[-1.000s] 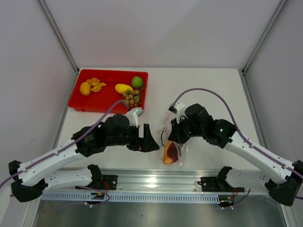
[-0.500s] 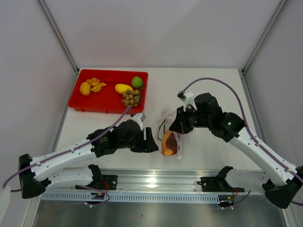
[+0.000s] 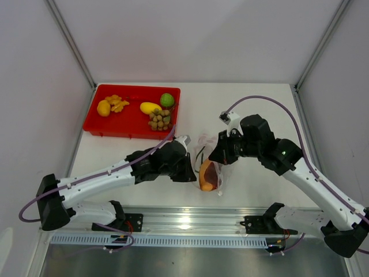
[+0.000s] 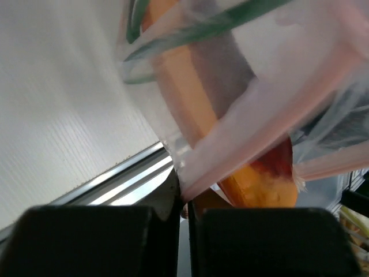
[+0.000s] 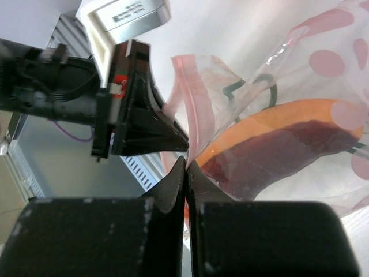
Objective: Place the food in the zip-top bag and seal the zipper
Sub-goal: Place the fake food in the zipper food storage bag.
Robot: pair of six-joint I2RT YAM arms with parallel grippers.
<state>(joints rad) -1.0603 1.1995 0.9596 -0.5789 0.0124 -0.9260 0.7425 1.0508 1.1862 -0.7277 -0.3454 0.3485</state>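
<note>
zip-top bag [image 3: 213, 175] pinched between left gripper [image 4: 184, 202] and right gripper [image 5: 185, 164].

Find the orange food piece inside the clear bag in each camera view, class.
Top external: orange piece, just below the picture's centre.
Left wrist: orange piece, a diagonal band through the centre.
Right wrist: orange piece, right of centre.
Shared landmark: the zip-top bag around it.

The white surface [image 3: 253, 109] carries a red tray [image 3: 130, 122] at its far left corner. A clear bag [image 3: 214, 173] is near the front edge, apart from the tray; whether it touches the surface is unclear.
</note>
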